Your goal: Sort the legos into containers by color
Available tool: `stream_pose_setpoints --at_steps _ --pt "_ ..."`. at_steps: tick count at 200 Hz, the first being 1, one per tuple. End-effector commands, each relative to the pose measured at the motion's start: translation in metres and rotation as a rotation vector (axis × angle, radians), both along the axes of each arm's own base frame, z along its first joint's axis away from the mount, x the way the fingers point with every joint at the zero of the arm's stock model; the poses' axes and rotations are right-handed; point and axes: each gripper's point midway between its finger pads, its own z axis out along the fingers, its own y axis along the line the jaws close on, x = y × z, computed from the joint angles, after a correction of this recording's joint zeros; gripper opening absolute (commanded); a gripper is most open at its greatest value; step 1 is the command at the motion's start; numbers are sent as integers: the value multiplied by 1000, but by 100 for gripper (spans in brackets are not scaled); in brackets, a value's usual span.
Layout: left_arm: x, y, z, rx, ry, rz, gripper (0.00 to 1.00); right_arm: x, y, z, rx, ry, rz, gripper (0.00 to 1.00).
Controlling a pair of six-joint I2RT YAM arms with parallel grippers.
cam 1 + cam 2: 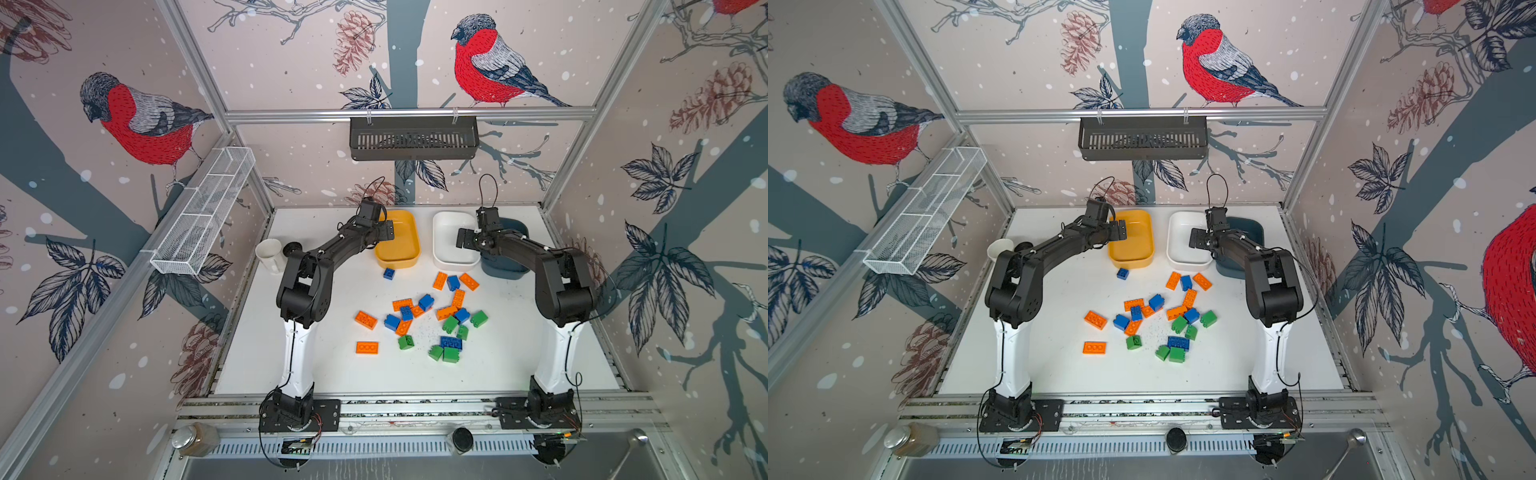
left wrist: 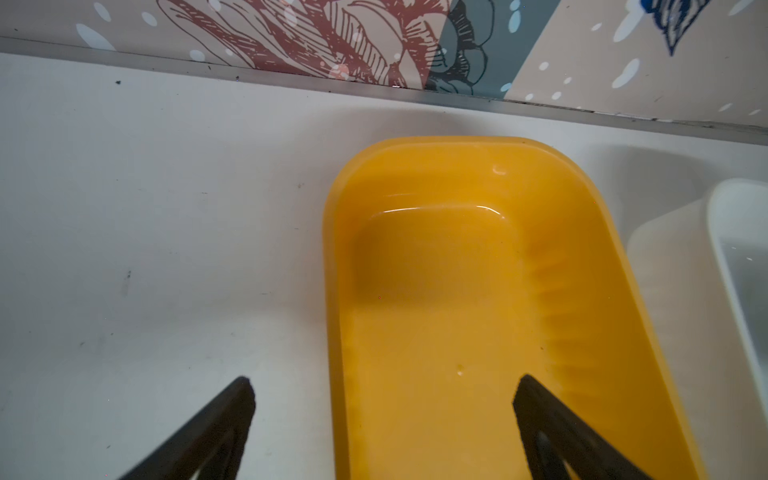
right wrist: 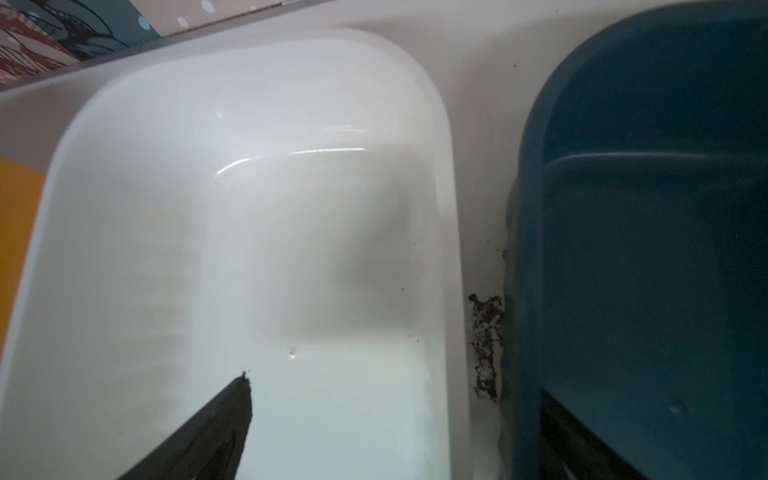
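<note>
Several orange, blue and green legos lie scattered on the white table, with one blue brick apart near the yellow tub. At the back stand the containers in a row: a yellow tub, a white tub and a dark teal tub. All three show empty insides. My left gripper hangs open over the yellow tub's left rim, holding nothing. My right gripper hangs open, straddling the white tub's right wall, also empty.
A white mug and a small black object sit at the table's left edge behind the left arm. A white wire mesh basket hangs on the left rail, a black basket on the back wall. Dark crumbs lie between the white and teal tubs.
</note>
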Motion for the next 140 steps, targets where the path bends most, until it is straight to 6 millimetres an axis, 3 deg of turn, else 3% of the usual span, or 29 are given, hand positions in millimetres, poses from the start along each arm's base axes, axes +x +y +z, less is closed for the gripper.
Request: stream_pose_setpoints --at_steps 1,36,78,99,121,140 --pt "-7 14 -21 89 85 39 97 -3 13 -7 -11 34 31 85" --pt "-11 25 -33 142 118 76 98 -4 36 -15 -60 36 119 66" --pt "-19 41 -36 227 136 93 97 -11 62 -19 -95 35 198 55" --pt "-25 43 -42 257 159 69 89 -16 73 -23 -104 43 235 53" --pt "-36 44 -49 261 186 48 74 -23 82 -27 -118 61 269 52" --pt "-48 44 -50 247 204 28 70 -31 89 -29 -123 78 285 51"
